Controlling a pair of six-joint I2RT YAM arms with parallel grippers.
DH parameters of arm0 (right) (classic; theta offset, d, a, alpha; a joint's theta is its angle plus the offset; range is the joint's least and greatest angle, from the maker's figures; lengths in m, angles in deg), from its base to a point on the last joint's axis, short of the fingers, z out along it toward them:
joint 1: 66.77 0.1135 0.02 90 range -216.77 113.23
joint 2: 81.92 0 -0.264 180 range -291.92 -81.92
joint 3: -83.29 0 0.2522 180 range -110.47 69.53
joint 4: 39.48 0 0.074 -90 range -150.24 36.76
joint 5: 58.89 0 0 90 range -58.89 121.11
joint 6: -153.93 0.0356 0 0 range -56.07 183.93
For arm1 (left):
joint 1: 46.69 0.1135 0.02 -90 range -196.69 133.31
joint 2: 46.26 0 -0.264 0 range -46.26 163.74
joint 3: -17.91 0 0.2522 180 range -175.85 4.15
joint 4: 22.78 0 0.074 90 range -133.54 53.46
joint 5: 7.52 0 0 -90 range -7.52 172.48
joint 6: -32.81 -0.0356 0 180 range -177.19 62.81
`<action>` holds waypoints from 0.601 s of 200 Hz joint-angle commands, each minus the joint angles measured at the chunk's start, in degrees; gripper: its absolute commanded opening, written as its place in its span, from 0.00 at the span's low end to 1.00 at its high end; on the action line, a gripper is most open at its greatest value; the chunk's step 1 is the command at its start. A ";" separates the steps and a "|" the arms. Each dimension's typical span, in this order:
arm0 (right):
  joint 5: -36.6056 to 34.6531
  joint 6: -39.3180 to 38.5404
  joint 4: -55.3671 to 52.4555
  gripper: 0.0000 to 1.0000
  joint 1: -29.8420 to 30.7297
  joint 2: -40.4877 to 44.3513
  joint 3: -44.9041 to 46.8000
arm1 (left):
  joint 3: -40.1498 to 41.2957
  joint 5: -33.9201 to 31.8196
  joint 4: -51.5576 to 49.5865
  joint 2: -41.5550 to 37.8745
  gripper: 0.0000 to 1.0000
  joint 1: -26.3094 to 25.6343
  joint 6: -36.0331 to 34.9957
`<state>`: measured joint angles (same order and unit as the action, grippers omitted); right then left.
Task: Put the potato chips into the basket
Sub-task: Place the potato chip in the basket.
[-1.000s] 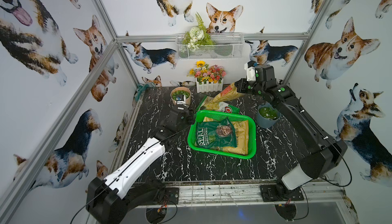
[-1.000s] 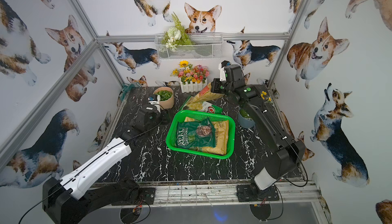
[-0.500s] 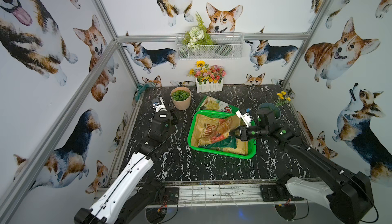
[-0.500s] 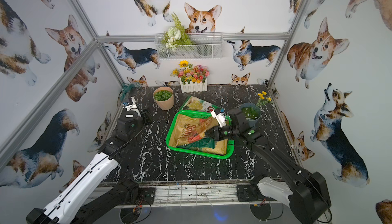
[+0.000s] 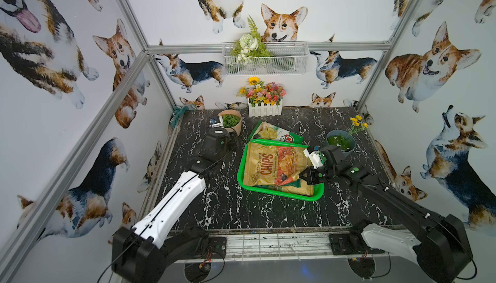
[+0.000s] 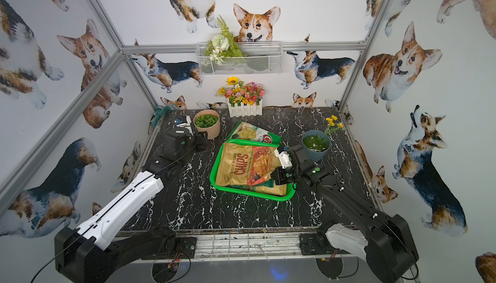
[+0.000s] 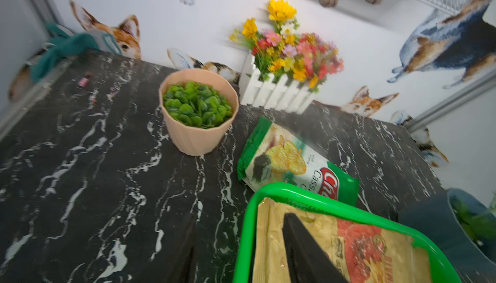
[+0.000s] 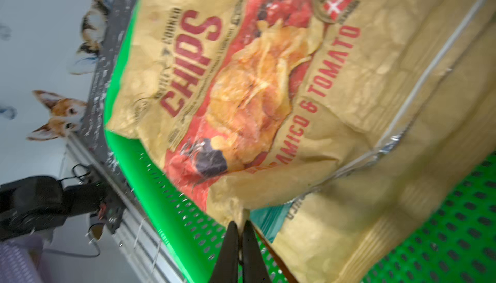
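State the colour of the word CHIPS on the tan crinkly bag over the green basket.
Dark red, on the tan crinkly bag; clearest in right wrist view.

The basket (image 5: 318, 191) is bright green with little holes. The top chips bag (image 5: 264, 165) is tan with red letters. The table (image 5: 214, 209) is black with white streaks.

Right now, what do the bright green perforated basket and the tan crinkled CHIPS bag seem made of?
Bright green perforated basket: probably moulded plastic, glossy, with even rows of slots. Tan crinkled CHIPS bag: matte paper-look film, maybe foil-lined; sharp creases, silvery seam.
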<state>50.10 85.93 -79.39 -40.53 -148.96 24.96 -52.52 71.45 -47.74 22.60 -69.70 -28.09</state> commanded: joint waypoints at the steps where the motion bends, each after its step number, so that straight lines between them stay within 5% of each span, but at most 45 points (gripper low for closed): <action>1: -8.51 -0.60 -10.19 0.09 -0.10 -5.26 -2.92 | -3.24 11.16 -4.07 4.57 0.54 -1.39 2.69; 49: -12.02 4.49 -17.66 0.37 0.10 4.57 -6.94 | -4.55 11.22 -11.56 9.03 0.54 -9.40 3.10; 92: -7.94 8.07 -7.68 0.43 1.94 3.34 -9.82 | -4.37 12.82 -11.65 14.94 0.55 -15.05 5.71; 120: -4.97 9.02 -0.10 0.43 4.50 -5.51 -9.66 | -2.91 12.67 -12.12 17.30 0.55 -15.04 6.74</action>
<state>41.99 92.88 -87.50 -37.62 -150.36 15.19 -56.47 83.89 -58.71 38.82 -84.62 -22.65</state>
